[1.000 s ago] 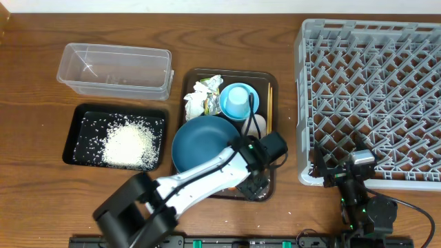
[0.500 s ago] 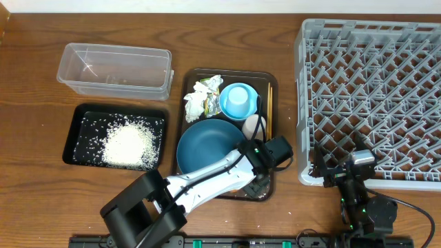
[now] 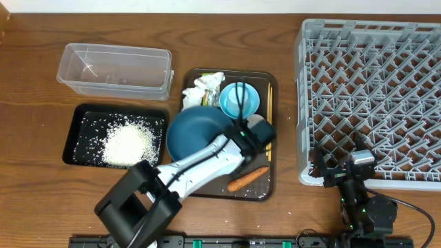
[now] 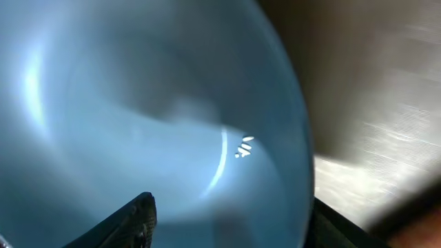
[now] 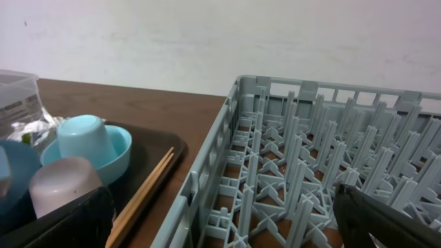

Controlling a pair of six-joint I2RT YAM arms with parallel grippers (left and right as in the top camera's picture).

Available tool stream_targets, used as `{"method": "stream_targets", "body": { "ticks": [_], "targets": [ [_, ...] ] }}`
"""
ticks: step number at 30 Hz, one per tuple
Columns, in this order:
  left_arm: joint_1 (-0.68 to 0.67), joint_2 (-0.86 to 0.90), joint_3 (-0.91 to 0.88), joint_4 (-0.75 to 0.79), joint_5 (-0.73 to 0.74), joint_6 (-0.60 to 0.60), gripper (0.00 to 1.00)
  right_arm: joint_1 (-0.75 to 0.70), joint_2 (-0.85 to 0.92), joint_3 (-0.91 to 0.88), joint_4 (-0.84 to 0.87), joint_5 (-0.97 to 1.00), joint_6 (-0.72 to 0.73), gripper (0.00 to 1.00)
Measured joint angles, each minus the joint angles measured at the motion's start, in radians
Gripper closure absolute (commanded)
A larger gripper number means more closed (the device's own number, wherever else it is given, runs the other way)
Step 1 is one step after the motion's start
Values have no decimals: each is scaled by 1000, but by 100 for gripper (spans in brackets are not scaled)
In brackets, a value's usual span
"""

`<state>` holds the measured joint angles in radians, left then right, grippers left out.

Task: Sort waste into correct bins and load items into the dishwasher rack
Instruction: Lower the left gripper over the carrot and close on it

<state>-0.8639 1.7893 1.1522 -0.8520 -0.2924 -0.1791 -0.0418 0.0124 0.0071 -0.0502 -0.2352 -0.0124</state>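
Our left tool [image 3: 238,98] hangs over the pale-blue bowl [image 3: 252,100] at the 12 o'clock end of the serving tray [image 3: 271,180], its fingers partly open and gripping nothing we can see. We judge the step is taking this bowl for the rack [image 3: 301,103]. We should pinch one rim wall, lift straight, and mind the blue cup [image 5: 86,141] upside down inside, which may tip out.

Our right tool [image 3: 341,169] waits nearest us, spread wide and empty, at the rack's 6 o'clock edge. Next out, the carrot [image 3: 248,178] lies at the tray's 6 o'clock end, then the dark-blue bowl [image 3: 189,134] just beside the pale one. The whitish cup [image 5: 58,184] and chopsticks [image 5: 146,187] crowd the 3 o'clock side, and wrappers [image 3: 201,93] sit at 10 o'clock. At 9 o'clock on the surface lie the black tray [image 3: 72,120] with rice [image 3: 127,143] and, farther, the clear tub [image 3: 117,49].
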Motion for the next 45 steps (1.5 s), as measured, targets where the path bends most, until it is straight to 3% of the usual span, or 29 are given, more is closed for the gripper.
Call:
{"method": "stream_targets", "body": {
  "ticks": [7, 15, 21, 33, 45],
  "targets": [
    [10, -44, 0, 1, 52, -4, 35, 0, 0, 0, 0, 0, 0, 1],
    [10, -277, 3, 19, 230, -4, 40, 0, 0, 0, 0, 0, 0, 1],
    [10, -331, 5, 10, 347, -4, 39, 0, 0, 0, 0, 0, 0, 1],
    [-104, -184, 5, -2, 425, 38, 39, 0, 0, 0, 0, 0, 0, 1],
    [-110, 2, 3, 52, 425, 57, 40, 0, 0, 0, 0, 0, 0, 1]
  ]
}}
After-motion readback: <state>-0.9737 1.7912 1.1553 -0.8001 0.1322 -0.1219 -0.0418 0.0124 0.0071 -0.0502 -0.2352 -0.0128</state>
